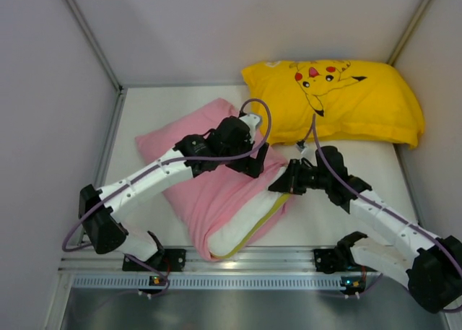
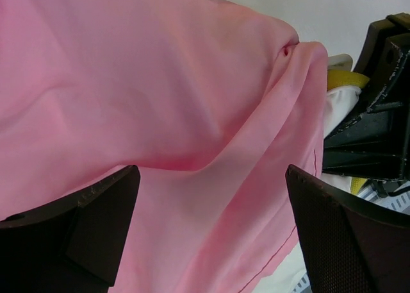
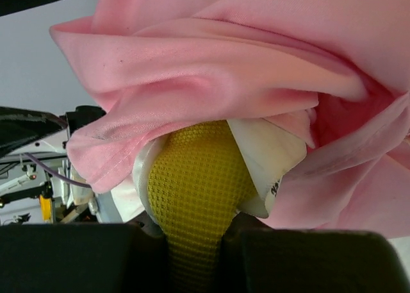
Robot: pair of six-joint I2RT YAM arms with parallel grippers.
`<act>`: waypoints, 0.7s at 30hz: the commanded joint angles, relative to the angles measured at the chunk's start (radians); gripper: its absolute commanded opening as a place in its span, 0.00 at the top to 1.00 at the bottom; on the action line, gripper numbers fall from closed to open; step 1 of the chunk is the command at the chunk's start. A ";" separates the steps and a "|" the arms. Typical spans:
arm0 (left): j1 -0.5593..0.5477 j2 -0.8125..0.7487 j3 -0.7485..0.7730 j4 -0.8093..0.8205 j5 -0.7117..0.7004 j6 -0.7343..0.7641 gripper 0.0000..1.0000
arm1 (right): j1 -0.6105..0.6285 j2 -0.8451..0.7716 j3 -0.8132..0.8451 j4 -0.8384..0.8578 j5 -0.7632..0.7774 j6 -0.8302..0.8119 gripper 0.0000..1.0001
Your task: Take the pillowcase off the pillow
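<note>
Looking down from the overhead camera, I see the soft pink fabric pillowcase [image 1: 209,178] lying slantwise on the white table [image 1: 325,225], with the plump white rectangular pillow with thin yellow edge trim [image 1: 242,235] inside it. Most of the pillow is covered. Only its near end and part of its right edge stick out of the case's open mouth, showing white cloth and a yellow strip.

My right gripper [image 3: 192,242] is at that right edge. Its fingers are pressed together on the yellow mesh trim at a corner of the pillow, just under the folded pink hem. White pillow fabric bulges on either side of the pinch.

My left gripper [image 2: 211,203] hangs over the top of the pillowcase, close beside the right one, with its fingers [image 2: 333,229] spread as wide as they go. Pink cloth rises in a loose fold between them, but nothing is clamped. I cannot tell whether the pads touch the fabric.

A bright yellow cartoon-print pillow [image 1: 346,99] lies at the far right of the table, apart from both arms.
</note>
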 commanded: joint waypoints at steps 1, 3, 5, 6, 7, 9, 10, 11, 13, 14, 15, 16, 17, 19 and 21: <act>-0.009 0.003 0.041 0.100 0.063 0.048 0.01 | 0.023 -0.028 0.028 0.010 -0.035 -0.016 1.00; -0.012 0.025 0.053 0.102 0.063 0.049 0.01 | 0.025 -0.033 0.027 0.020 -0.046 -0.007 1.00; -0.014 0.051 0.061 0.102 0.055 0.049 0.01 | 0.033 -0.039 0.025 0.025 -0.049 0.001 1.00; -0.014 0.061 0.064 0.102 0.047 0.046 0.01 | 0.033 -0.045 0.025 0.025 -0.049 0.002 1.00; -0.014 0.083 0.072 0.103 0.034 0.046 0.02 | 0.036 -0.048 0.025 0.023 -0.052 0.005 1.00; -0.014 0.112 0.081 0.102 0.032 0.052 0.07 | 0.039 -0.059 0.025 0.023 -0.055 0.010 1.00; -0.014 0.143 0.093 0.102 0.032 0.052 0.10 | 0.043 -0.063 0.025 0.023 -0.057 0.011 1.00; -0.014 0.158 0.098 0.102 0.041 0.055 0.16 | 0.043 -0.074 0.024 0.022 -0.057 0.014 1.00; -0.014 0.193 0.104 0.100 0.052 0.055 0.35 | 0.046 -0.086 0.025 0.014 -0.056 0.013 1.00; -0.014 0.201 0.105 0.100 0.049 0.051 0.45 | 0.046 -0.098 0.025 0.010 -0.056 0.014 1.00; -0.014 0.207 0.102 0.100 0.038 0.048 0.75 | 0.046 -0.105 0.025 0.002 -0.052 0.014 1.00; -0.012 0.216 0.105 0.102 0.020 0.043 0.91 | 0.046 -0.109 0.025 -0.004 -0.051 0.011 1.00; -0.012 0.218 0.108 0.100 -0.038 0.032 1.00 | 0.046 -0.123 0.025 -0.007 -0.051 0.013 1.00; -0.005 0.210 0.108 0.088 -0.130 0.014 1.00 | 0.046 -0.134 0.025 -0.022 -0.048 0.008 1.00; 0.035 0.201 0.107 0.073 -0.266 -0.027 1.00 | 0.046 -0.148 0.025 -0.038 -0.045 0.001 1.00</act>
